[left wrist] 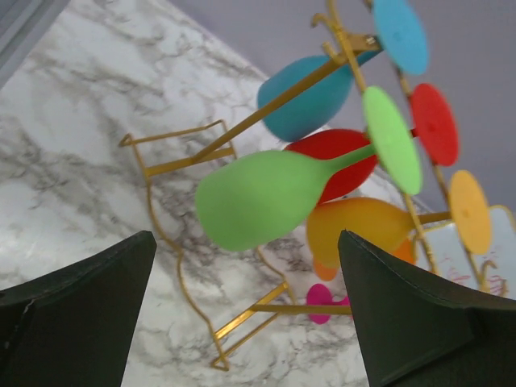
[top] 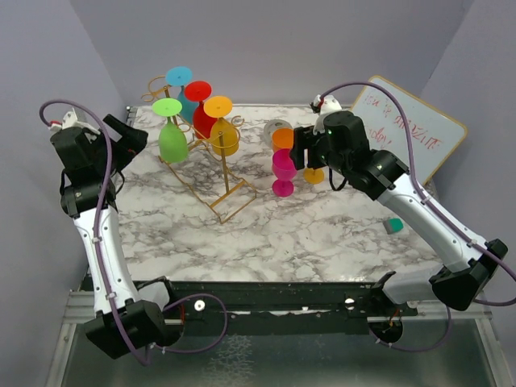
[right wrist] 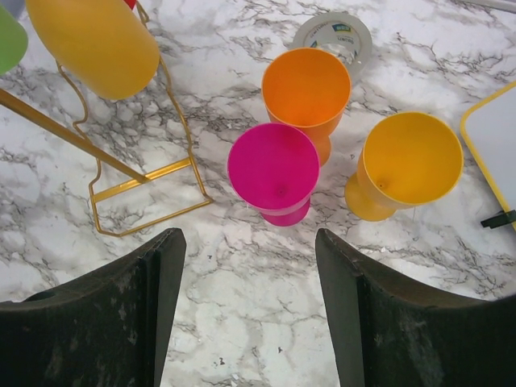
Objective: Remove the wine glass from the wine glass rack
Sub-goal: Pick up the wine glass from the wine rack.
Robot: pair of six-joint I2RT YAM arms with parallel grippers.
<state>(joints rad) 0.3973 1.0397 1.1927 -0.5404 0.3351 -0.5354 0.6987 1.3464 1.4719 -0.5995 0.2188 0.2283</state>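
The gold wine glass rack point(top: 231, 192) stands left of the table's middle. Several wine glasses hang upside down from it: green point(top: 172, 142), blue point(top: 186, 103), red point(top: 202, 119) and yellow-orange point(top: 226, 139). My left gripper point(top: 129, 134) is open to the left of the rack, and in its wrist view the green glass point(left wrist: 262, 197) hangs just beyond the open fingertips. A magenta glass point(right wrist: 274, 169), an orange one point(right wrist: 306, 90) and a yellow one point(right wrist: 407, 161) stand upright on the table. My right gripper point(right wrist: 248, 242) hovers open and empty just short of the magenta glass.
A roll of tape point(right wrist: 333, 32) lies behind the orange glass. A yellow-framed whiteboard point(top: 407, 133) leans at the back right, with a marker point(right wrist: 500, 218) by its edge. A small teal object point(top: 393, 225) sits near the right arm. The rack's wire base point(right wrist: 145, 201) is left of the right gripper.
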